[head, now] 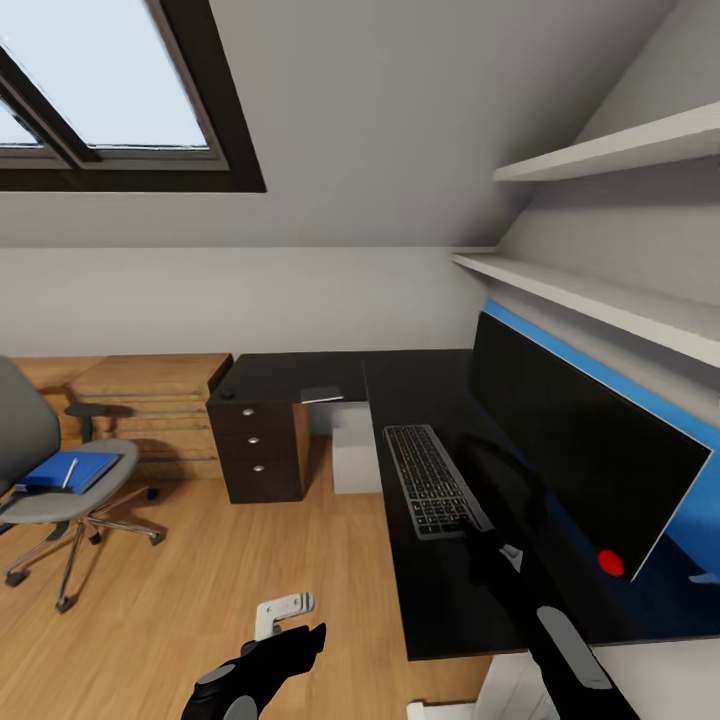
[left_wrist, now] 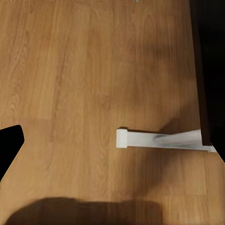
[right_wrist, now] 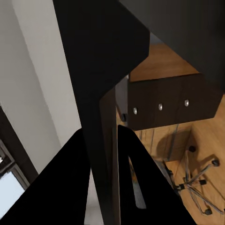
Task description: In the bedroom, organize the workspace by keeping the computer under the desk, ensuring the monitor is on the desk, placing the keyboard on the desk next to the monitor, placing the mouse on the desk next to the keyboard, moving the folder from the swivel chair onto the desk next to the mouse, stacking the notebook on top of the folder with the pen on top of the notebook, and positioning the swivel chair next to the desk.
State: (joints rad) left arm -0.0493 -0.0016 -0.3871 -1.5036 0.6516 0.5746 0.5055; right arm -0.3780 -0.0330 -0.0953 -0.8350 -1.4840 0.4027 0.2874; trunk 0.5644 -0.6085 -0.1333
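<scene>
The keyboard (head: 428, 478) lies lengthwise on the black desk (head: 300, 375) beside the monitor (head: 570, 440). My right gripper (head: 478, 528) is at its near end; in the right wrist view both fingers (right_wrist: 75, 183) press a thin dark slab, the keyboard (right_wrist: 101, 140). The mouse (head: 228, 393) and notebook (head: 322, 394) rest on the desk's far wing. The computer (head: 355, 450) stands under the desk. The swivel chair (head: 60, 480) at left carries the blue folder (head: 68, 470) with a thin pen-like stick on it. My left gripper (head: 305, 640) hangs open over the floor.
Black drawers (head: 258, 440) sit under the desk's far wing, with low wooden cabinets (head: 150, 395) behind the chair. The desk's white foot (left_wrist: 159, 139) juts onto the plank floor close to my left gripper. Two wall shelves (head: 600, 300) overhang the monitor.
</scene>
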